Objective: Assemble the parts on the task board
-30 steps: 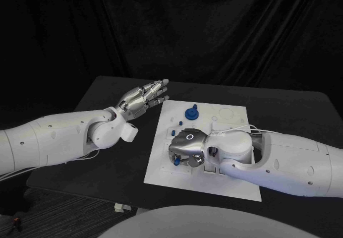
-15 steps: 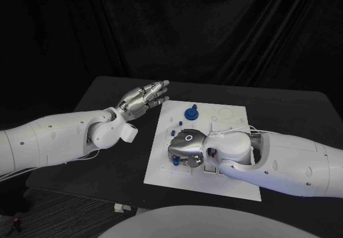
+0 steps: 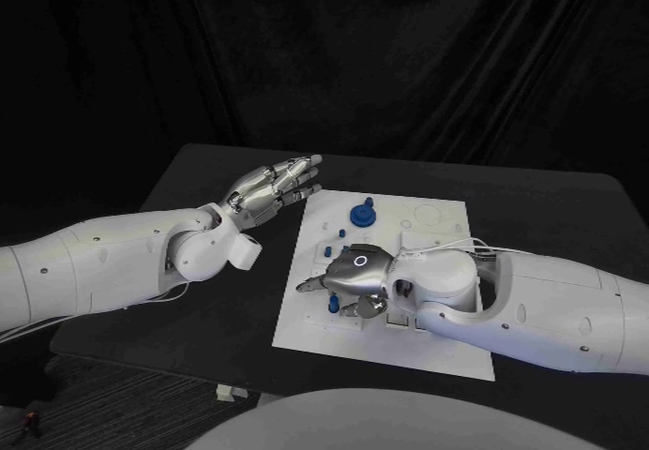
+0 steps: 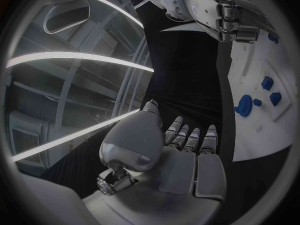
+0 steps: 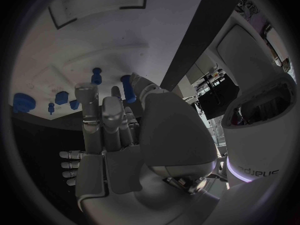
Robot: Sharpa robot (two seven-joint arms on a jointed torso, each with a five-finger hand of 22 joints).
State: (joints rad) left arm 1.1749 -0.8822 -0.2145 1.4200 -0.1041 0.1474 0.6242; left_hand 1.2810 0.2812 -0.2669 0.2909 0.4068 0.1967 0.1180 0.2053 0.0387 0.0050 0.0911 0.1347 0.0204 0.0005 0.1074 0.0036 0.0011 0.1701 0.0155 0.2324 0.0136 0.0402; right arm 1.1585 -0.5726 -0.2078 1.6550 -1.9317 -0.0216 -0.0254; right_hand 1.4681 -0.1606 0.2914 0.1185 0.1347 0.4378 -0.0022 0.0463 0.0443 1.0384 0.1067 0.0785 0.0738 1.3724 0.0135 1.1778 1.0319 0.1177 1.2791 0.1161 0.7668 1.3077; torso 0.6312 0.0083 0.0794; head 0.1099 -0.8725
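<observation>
The white task board [image 3: 433, 328] lies mid-table. My right hand [image 3: 349, 277] hovers over its left-middle part with fingers stretched toward the board's left edge. A slim blue peg [image 3: 333, 303] stands on the board just beside the thumb [image 5: 142, 87]; the same peg [image 5: 127, 88] is free of the straightened fingers [image 5: 87, 110]. A large blue knob [image 3: 361, 216] and a small blue piece [image 3: 327, 251] sit farther up the board. My left hand [image 3: 278, 187] floats flat and empty beyond the board's far left corner, its palm [image 4: 181, 165] facing sideways.
Black table [image 3: 203, 309] surrounds the board on all sides. Several more blue parts [image 5: 61, 97] stand in a row near the board's edge. From the left wrist, the board [image 4: 262, 130] with its blue knob [image 4: 244, 105] lies beside my right hand [image 4: 219, 10].
My right hand's fingers have uncurled from around the blue peg and spread toward the board's left edge. The peg stays where it was. The left hand has not moved.
</observation>
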